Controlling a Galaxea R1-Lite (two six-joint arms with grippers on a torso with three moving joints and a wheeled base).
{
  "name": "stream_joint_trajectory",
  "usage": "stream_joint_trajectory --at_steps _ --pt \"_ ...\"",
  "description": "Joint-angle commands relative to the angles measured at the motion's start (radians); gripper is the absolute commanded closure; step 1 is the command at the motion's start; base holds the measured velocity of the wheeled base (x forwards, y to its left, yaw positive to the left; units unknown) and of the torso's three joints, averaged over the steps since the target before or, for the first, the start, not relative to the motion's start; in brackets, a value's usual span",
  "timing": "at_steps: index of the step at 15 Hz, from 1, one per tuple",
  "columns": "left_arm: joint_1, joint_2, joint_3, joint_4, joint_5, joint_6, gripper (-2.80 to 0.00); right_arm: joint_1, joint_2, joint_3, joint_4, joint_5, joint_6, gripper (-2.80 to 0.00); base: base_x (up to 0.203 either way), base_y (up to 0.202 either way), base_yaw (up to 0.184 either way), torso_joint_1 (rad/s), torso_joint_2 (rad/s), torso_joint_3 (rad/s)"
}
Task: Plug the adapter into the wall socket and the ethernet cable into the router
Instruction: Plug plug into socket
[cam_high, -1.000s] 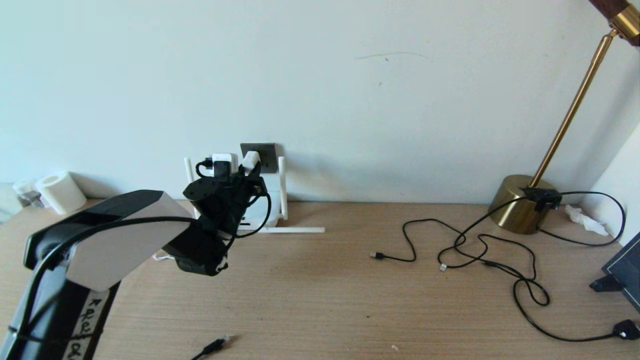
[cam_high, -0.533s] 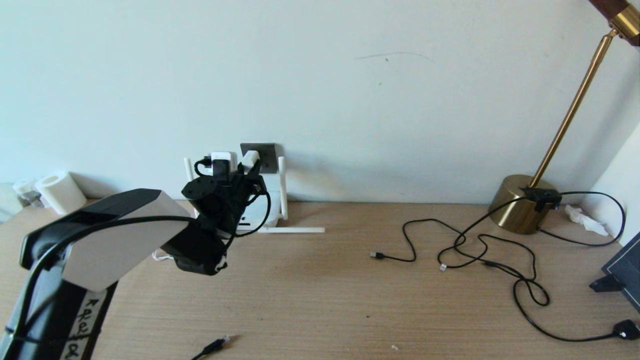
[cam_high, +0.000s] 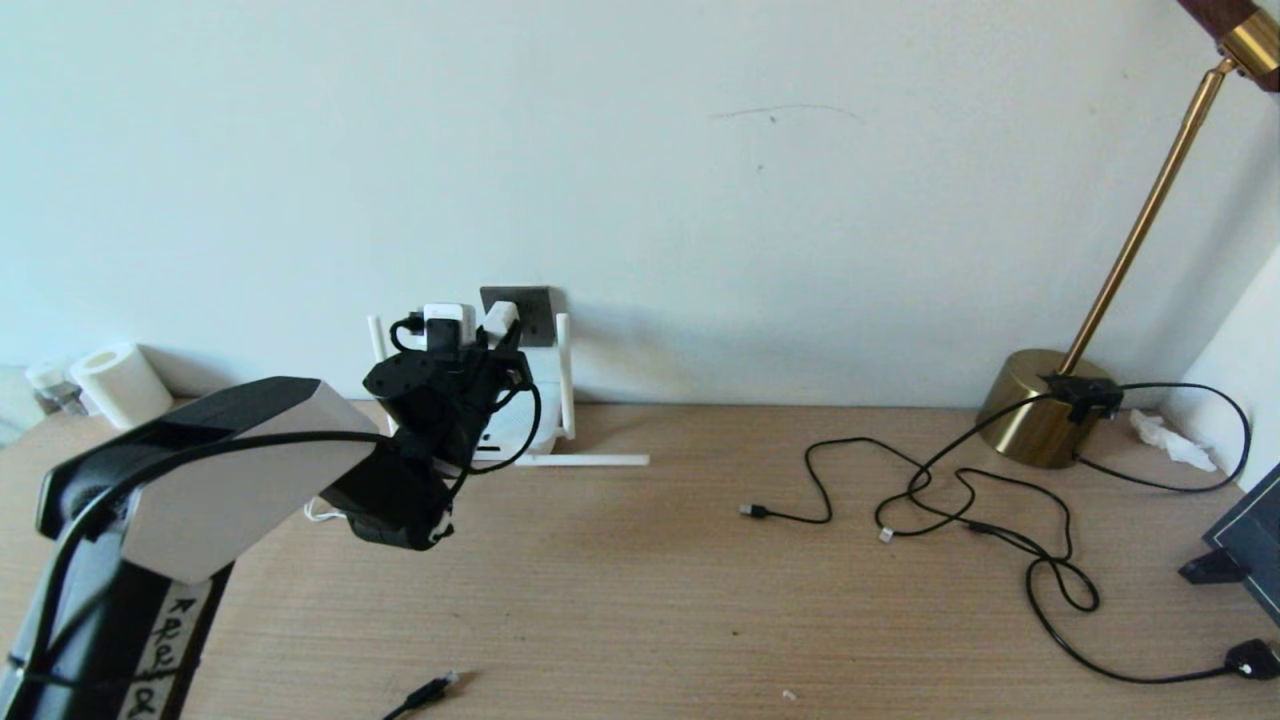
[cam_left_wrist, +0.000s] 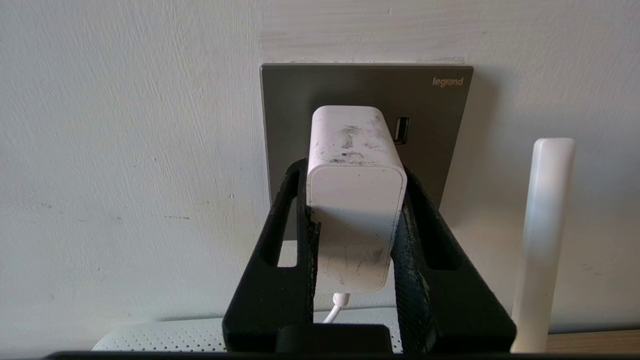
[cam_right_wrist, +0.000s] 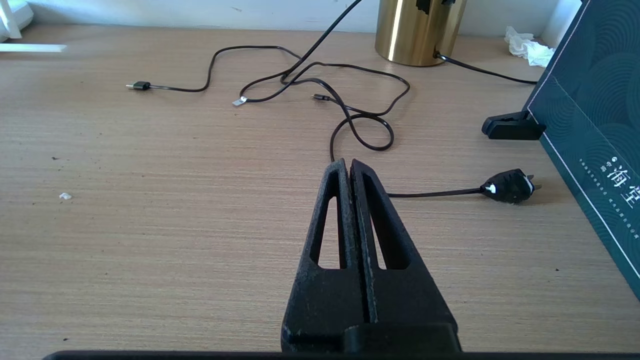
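My left gripper (cam_high: 488, 340) is raised to the wall and shut on the white adapter (cam_left_wrist: 355, 200). The adapter's far end meets the dark grey wall socket (cam_left_wrist: 365, 85); its prongs are hidden. The thin white cord (cam_left_wrist: 332, 312) hangs from its near end. In the head view the adapter (cam_high: 500, 320) sits at the socket (cam_high: 532, 310). Below it stands the white router (cam_high: 522, 432), largely hidden by my wrist, with two antennas (cam_high: 565, 375) upright. The ethernet cable's black plug (cam_high: 436, 687) lies at the table's front edge. My right gripper (cam_right_wrist: 348, 165) hovers shut and empty over the table.
One router antenna (cam_high: 585, 460) lies flat on the table. Tangled black cables (cam_high: 960, 500) spread at the right, by a brass lamp base (cam_high: 1040, 405), a black mains plug (cam_high: 1252, 660) and a dark box (cam_high: 1250, 540). A white roll (cam_high: 110, 385) stands far left.
The left arm's elbow has shifted slightly leftward. The gripper stays at the socket with the adapter in it.
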Motion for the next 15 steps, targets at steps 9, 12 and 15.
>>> stream_joint_trajectory --at_steps 9,12,15 --pt "0.0 0.015 -0.007 -0.006 0.004 0.0 0.0 0.0 0.0 0.0 0.001 0.0 0.0 0.0 0.0 0.0 0.0 0.0 0.0 0.0" --pt "-0.003 0.015 -0.023 -0.006 0.012 0.003 0.0 0.0 0.0 0.0 0.001 0.001 0.0 0.0 0.0 0.0 0.0 0.0 0.0 0.0" --pt "-0.002 0.029 -0.049 -0.006 0.029 0.006 0.0 0.0 0.0 0.0 0.0 0.0 0.0 0.0 0.0 0.0 0.0 0.0 0.0 0.0"
